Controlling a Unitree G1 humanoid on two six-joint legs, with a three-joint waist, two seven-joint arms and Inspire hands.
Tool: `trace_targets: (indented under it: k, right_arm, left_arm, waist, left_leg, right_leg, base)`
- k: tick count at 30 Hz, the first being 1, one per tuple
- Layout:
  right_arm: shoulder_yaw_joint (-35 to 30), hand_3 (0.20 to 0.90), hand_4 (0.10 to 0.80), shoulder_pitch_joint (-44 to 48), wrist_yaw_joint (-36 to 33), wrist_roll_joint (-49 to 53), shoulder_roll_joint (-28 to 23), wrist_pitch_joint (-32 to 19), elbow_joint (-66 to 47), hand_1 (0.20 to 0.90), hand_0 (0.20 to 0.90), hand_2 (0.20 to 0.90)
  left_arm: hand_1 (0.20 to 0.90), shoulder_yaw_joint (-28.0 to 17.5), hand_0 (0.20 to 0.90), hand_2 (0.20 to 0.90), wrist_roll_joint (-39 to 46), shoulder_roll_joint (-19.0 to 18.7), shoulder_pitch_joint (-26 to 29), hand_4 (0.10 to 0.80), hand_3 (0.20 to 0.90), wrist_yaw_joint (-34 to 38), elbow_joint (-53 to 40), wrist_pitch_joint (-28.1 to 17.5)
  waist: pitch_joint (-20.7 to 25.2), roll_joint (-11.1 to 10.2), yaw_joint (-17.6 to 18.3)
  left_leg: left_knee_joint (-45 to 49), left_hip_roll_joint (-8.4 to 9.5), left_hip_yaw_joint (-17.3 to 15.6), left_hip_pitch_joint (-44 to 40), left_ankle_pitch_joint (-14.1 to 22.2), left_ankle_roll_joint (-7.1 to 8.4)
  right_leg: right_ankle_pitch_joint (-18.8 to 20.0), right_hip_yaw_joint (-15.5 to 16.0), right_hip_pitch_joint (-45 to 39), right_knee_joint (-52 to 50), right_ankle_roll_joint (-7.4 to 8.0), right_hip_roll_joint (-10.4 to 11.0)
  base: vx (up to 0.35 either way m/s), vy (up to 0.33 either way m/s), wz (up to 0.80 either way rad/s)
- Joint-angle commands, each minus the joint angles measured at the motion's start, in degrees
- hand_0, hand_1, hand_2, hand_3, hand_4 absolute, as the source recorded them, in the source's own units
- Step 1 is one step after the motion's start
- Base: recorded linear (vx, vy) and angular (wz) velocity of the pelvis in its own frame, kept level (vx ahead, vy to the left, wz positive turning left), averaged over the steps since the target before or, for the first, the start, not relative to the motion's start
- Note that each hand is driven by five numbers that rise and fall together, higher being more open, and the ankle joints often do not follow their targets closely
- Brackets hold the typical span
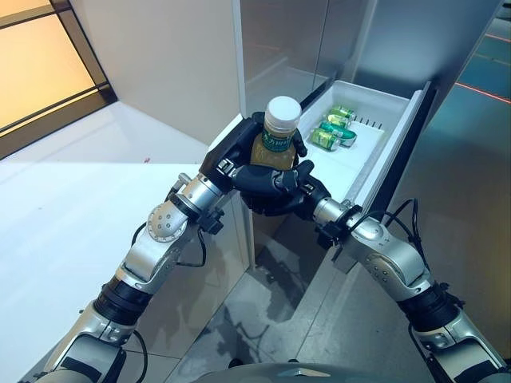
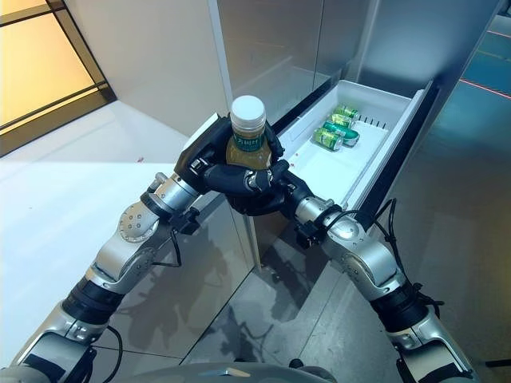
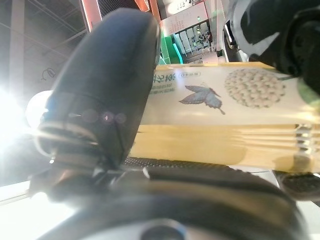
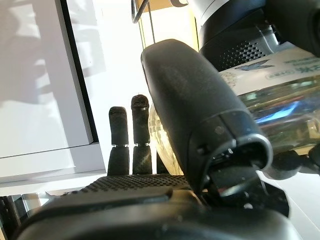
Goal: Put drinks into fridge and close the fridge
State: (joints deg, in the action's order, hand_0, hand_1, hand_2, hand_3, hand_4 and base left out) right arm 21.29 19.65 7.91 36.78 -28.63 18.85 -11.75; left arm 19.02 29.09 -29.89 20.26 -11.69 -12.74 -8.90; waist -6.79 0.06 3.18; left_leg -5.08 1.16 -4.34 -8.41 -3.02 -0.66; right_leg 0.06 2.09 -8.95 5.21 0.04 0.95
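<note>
We've got the bottle [image 1: 281, 137] upright, long axis vertical, cap up, held by the left hand just at the near-left corner of the drawer [image 1: 382, 156]. Left hand [image 1: 231, 159] wraps it from the side away from the drawer, fingers and thumb curled round the body; right hand [image 1: 275, 191] cups it from below and the front, thumb and fingers closing on the lower half. So only the left is clamped on it, neither free. The bottle sits between the hands, w/ the open drawer bay just beyond and to the right of it. We judge the next move needs a short carry over the near rim, then down into the bare floor of the drawer, short of the cans [image 1: 334, 128] that lie in a row toward its far end. Right arm is on the drawer side, so prob. the better one to finish alone. Bottle: white cap, amber-brown liquid, pale label w/ green band, butterfly and a round flower print in the left wrist view.
</note>
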Motion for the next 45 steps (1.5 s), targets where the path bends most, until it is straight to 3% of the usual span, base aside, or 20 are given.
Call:
trace_targets:
  k: [1,2,5,7,11,14,16,21,24,28,29,32,38,45]
  right_arm:
    - [-3.67,0.2,0.1,9.13,-1.47,1.04,3.26,-6.73,-6.47,0.3,0.3,0.3]
    - [-3.79,0.2,0.1,9.0,-1.61,0.79,3.22,-6.82,-6.33,0.3,0.3,0.3]
    - [-4.05,0.2,0.1,8.77,-2.07,0.09,3.12,-6.89,-6.32,0.3,0.3,0.3]
    - [-4.74,0.2,0.1,8.55,-2.79,-0.59,2.84,-7.02,-6.2,0.3,0.3,0.3]
    - [-6.41,0.2,0.1,8.02,-4.08,-1.26,3.15,-6.45,-5.38,0.3,0.3,0.3]
    - [-7.06,0.2,0.1,7.71,-5.11,-1.36,3.55,-4.96,-5.16,0.3,0.3,0.3]
    - [-7.11,0.2,0.1,7.46,-5.65,-2.13,3.98,-4.26,-4.93,0.3,0.3,0.3]
    - [-6.94,0.2,0.1,7.93,-8.74,-6.09,4.08,-5.41,-3.08,0.3,0.3,0.3]
    - [-8.1,0.2,0.1,8.94,-12.33,-15.79,2.89,-8.37,-0.72,0.3,0.3,0.3]
    - [-10.28,0.2,0.1,9.88,-16.56,-24.32,1.14,-11.64,1.99,0.3,0.3,0.3]
    - [-11.01,0.2,0.1,11.23,-19.46,-27.16,0.24,-13.24,4.66,0.3,0.3,0.3]
    - [-12.32,0.2,0.1,13.86,-23.95,-30.04,-1.4,-14.54,9.99,0.3,0.3,0.3]
    - [-13.34,0.2,0.1,23.69,-31.23,-30.76,-11.49,-14.88,26.87,0.3,0.3,0.3]
    - [-10.0,0.2,0.1,30.56,-33.0,-28.57,-21.93,-16.03,48.16,0.3,0.3,0.3]
  left_arm:
    - [0.321,-0.6,0.321,0.321,1.09,2.53,9.52,0.125,0.225,1.7,-1.93,-7.24]
    - [0.9,-0.67,0.9,0.9,0.85,2.45,9.42,0.8,0.9,2.26,-2.09,-7.84]
    - [0.9,-0.99,0.9,0.9,1.82,2.49,9.39,0.8,0.9,2.9,-2.32,-9.0]
    - [0.9,-2.15,0.9,0.9,2.06,2.74,8.94,0.8,0.9,5.61,-3.16,-12.68]
    - [0.9,-6.7,0.9,0.9,-3.7,3.74,7.67,0.8,0.9,17.09,-5.89,-22.32]
    - [0.9,-10.12,0.9,0.9,-8.25,4.87,7.27,0.8,0.9,23.51,-7.75,-26.52]
    - [0.9,-11.56,0.9,0.9,-11.14,5.4,7.03,0.8,0.9,25.47,-9.24,-26.99]
    - [0.9,-12.11,0.9,0.9,-13.12,4.78,7.8,0.8,0.9,25.71,-10.2,-23.39]
    - [0.9,-11.81,0.9,0.9,-8.73,3.72,7.31,0.8,0.9,22.1,-9.46,-18.89]
    - [0.9,-11.19,0.9,0.9,-1.63,3.57,5.52,0.8,0.9,14.98,-9.02,-13.72]
    - [0.9,-10.67,0.9,0.9,4.02,3.87,4.64,0.8,0.9,9.15,-8.17,-10.59]
    - [0.9,-9.41,0.9,0.9,9.61,4.47,2.5,0.8,0.9,2.3,-6.79,-5.44]
    - [0.9,-7.3,0.9,0.9,19.67,4.41,-3.8,0.8,0.9,-7.55,-1.99,3.33]
    - [0.9,-5.05,0.9,0.9,25.8,1.32,-11.72,0.8,0.9,-14.11,0.58,6.07]
  waist:
    - [5.77,-1.89,-0.74]
    - [5.76,-1.9,-0.81]
    - [5.81,-2.0,-0.93]
    - [5.84,-2.19,-1.09]
    - [6.0,-2.5,-1.61]
    - [6.07,-2.84,-2.04]
    - [6.14,-2.91,-2.27]
    - [6.14,-2.83,-2.69]
    - [5.98,-2.58,-3.21]
    - [5.64,-2.37,-3.88]
    - [5.32,-2.31,-4.41]
    - [4.84,-2.26,-5.47]
    - [4.26,-2.03,-8.64]
    - [3.61,-1.6,-12.29]
  left_leg:
    - [0.08,-0.38,-1.29,-0.37,3.52,-0.23]
    - [0.08,-0.39,-1.23,-0.33,3.51,-0.21]
    - [0.08,-0.41,-1.14,-0.2,3.45,-0.18]
    - [0.08,-0.45,-1.03,0.21,2.97,-0.08]
    - [0.08,-0.51,-0.49,0.43,2.93,0.13]
    - [0.08,-0.52,0.05,0.56,2.81,0.32]
    - [0.08,-0.58,0.26,0.63,2.78,0.43]
    - [0.08,-0.68,0.66,0.6,2.81,0.68]
    - [0.08,-0.75,0.96,0.55,2.78,0.75]
    - [0.08,-0.84,1.35,0.36,2.77,0.77]
    - [0.08,-0.87,1.74,0.24,2.72,0.74]
    - [0.08,-0.81,2.58,0.09,2.65,0.78]
    - [0.08,-0.83,4.69,0.1,2.36,1.31]
    - [0.08,-1.31,7.46,0.24,1.74,2.31]
  right_leg:
    - [3.46,0.63,1.83,-0.21,3.2,1.81]
    - [3.45,0.7,1.82,-0.21,3.22,1.8]
    - [3.45,0.89,1.87,-0.21,3.23,1.83]
    - [3.82,1.03,2.18,-0.21,3.12,1.83]
    - [3.67,1.43,2.18,-0.21,3.02,1.82]
    - [3.53,2.21,2.03,-0.21,2.98,1.98]
    - [3.39,2.76,1.91,-0.21,2.93,2.08]
    - [3.08,3.61,1.55,-0.21,2.84,2.15]
    - [2.99,4.06,1.25,-0.21,2.82,2.18]
    - [2.87,4.66,0.78,-0.21,2.77,2.22]
    - [2.85,5.03,0.51,-0.33,2.65,2.27]
    - [2.66,5.67,0.18,-0.51,2.43,2.23]
    - [2.28,7.76,-0.8,-0.47,1.93,2.25]
    - [1.36,10.91,-2.04,-0.65,1.55,2.34]
  base:
    - [0.0,0.0,0.0]
    - [0.0,0.0,0.0]
    - [0.0,0.0,0.0]
    - [0.0,0.0,0.0]
    - [0.0,0.0,0.0]
    - [0.003,-0.011,0.0]
    - [0.004,-0.008,0.02]
    - [0.015,-0.009,0.1]
    - [0.027,-0.005,0.09]
    - [0.03,-0.01,0.15]
    - [0.024,-0.023,0.11]
    - [0.025,-0.03,0.13]
    - [0.038,-0.013,0.21]
    - [0.041,0.003,0.27]
